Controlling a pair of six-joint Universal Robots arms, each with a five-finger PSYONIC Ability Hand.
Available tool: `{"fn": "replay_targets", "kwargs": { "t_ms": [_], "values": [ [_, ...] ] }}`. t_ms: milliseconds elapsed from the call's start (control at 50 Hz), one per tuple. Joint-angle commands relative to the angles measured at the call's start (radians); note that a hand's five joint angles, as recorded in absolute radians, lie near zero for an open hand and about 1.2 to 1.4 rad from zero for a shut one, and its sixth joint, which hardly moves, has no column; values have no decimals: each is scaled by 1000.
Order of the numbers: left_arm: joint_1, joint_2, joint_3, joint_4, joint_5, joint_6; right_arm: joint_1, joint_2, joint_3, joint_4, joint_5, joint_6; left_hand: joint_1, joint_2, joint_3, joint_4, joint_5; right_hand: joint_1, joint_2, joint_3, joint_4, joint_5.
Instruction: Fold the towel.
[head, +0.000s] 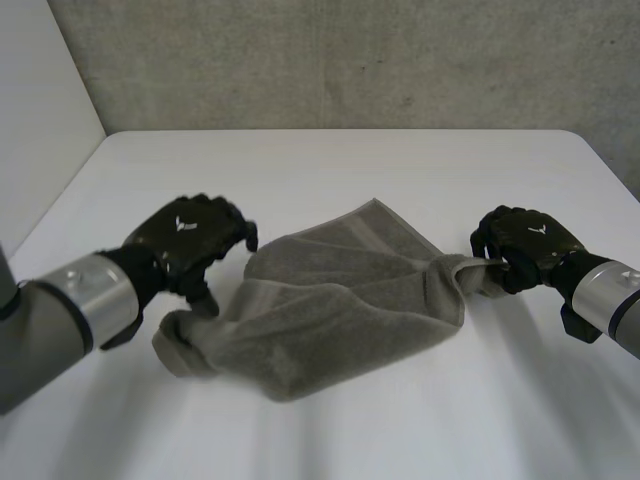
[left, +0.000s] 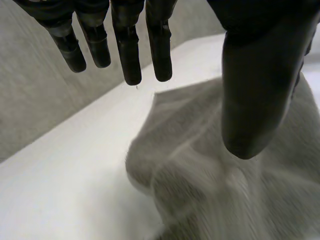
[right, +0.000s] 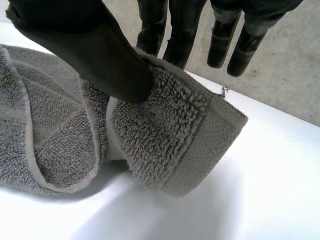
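A grey towel (head: 330, 300) lies crumpled in the middle of the white table (head: 330, 170). My left hand (head: 190, 240) hovers just above the towel's left end, fingers straight and apart from the cloth. In the left wrist view those fingers (left: 131, 50) and the thumb (left: 257, 85) hang over the towel (left: 200, 170) with nothing between them. My right hand (head: 520, 245) pinches the towel's right corner. The right wrist view shows its thumb (right: 95, 50) pressing the corner of the towel (right: 165, 135) against the fingers.
A grey wall (head: 350, 60) stands behind the table's far edge. Bare white tabletop (head: 420, 420) stretches in front of the towel and beyond it.
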Motion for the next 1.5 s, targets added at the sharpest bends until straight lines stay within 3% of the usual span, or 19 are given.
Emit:
{"fn": "replay_targets", "kwargs": {
  "t_ms": [20,220,320,720,820,840,860,880,900,920,980,1080,1180,1340,1440,1500],
  "values": [
    [-57,-175,164,-8,-17,-12,0,3,0,-2,1,0,-60,-52,-58,-66,-10,60,88,-53,-76,55],
    [-78,-467,416,-74,-55,-8,0,10,0,-8,2,-1,-57,-50,-58,-66,-7,60,88,-53,-76,55],
    [-80,-532,481,-121,-66,0,0,15,-3,-11,2,-1,-57,-50,-58,-66,-7,60,88,-53,-76,55],
    [-95,-601,480,-135,-118,66,-2,35,-9,-3,3,-58,-24,-17,-58,-66,25,60,88,-53,-76,55],
    [-97,-609,481,-135,-118,68,-3,35,-9,-2,3,-61,84,91,-58,-66,134,60,88,-53,-76,55],
    [-97,-609,481,-137,-119,68,-3,35,-9,0,3,-61,212,219,-58,-66,262,60,88,-53,-76,55],
    [-98,-606,481,-138,-119,66,-3,35,-9,0,3,-61,501,508,-58,-66,551,60,88,-53,-76,55],
    [-98,-606,481,-138,-119,66,-3,35,-10,0,6,-61,504,511,-58,-66,554,60,88,-53,-76,55],
    [-100,-598,480,-141,-119,66,-6,32,-12,0,9,-61,780,787,-58,-66,830,60,88,-53,-76,55],
    [-106,-586,475,-146,-124,68,-6,32,-12,0,9,-61,867,874,-58,-66,917,60,88,-53,-76,55],
    [-115,-563,467,-152,-130,68,-12,20,-17,3,9,-60,868,875,-58,-66,918,60,88,-53,-76,55],
    [-108,-390,360,-148,-130,65,-14,-8,-32,21,6,-61,868,875,-58,-66,918,60,88,-53,-76,55],
    [-100,-259,262,-123,-129,61,-12,-48,-67,132,2,-112,868,875,-58,-66,918,60,88,-53,-76,55],
    [-40,-120,55,-37,-129,69,-12,-80,-104,470,15,-447,868,875,-58,-66,918,60,88,-53,-76,55],
    [43,-113,-5,30,-115,71,0,-68,-115,557,28,-606,868,875,-58,-66,918,60,88,-53,-76,55],
    [84,-154,16,64,-103,72,17,-33,-171,546,64,-600,868,875,-58,-66,918,60,88,-53,-76,55]
  ]
}}
